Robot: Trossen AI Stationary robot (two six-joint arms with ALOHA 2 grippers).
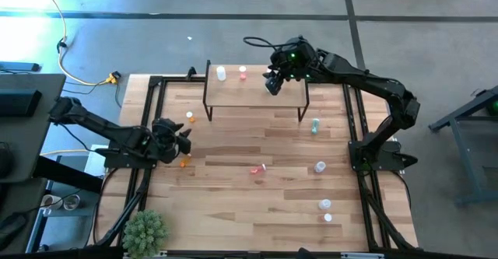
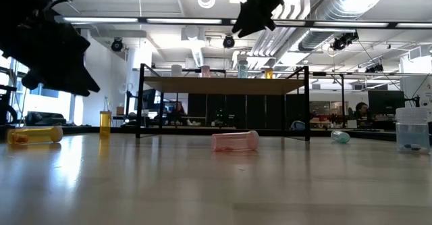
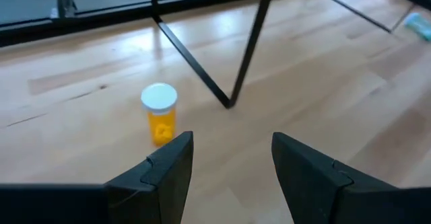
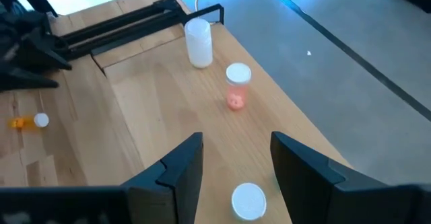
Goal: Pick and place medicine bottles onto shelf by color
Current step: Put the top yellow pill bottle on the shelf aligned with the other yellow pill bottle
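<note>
The shelf (image 1: pixel 257 96) stands at the table's far middle. A white bottle (image 1: pixel 221 73) and a pink bottle (image 1: pixel 243 73) stand upright on it. My right gripper (image 1: pixel 272 85) is open above the shelf, to the right of them. In the right wrist view the white cap of a third bottle (image 4: pixel 248 201) shows below its fingers; this bottle stands on the shelf in the low view (image 2: pixel 242 67), well below the gripper (image 2: pixel 253 22). My left gripper (image 1: pixel 184 138) is open and empty near the table's left side. An upright orange bottle (image 3: pixel 160 114) stands ahead of it.
A second orange bottle (image 1: pixel 184 162) lies near the left gripper. A pink bottle (image 1: pixel 257 169) lies mid-table and a green one (image 1: pixel 315 125) lies by the shelf's right leg. Clear bottles (image 1: pixel 320 166) (image 1: pixel 325 204) stand at the right. A spiky plant (image 1: pixel 145 229) is at the near left corner.
</note>
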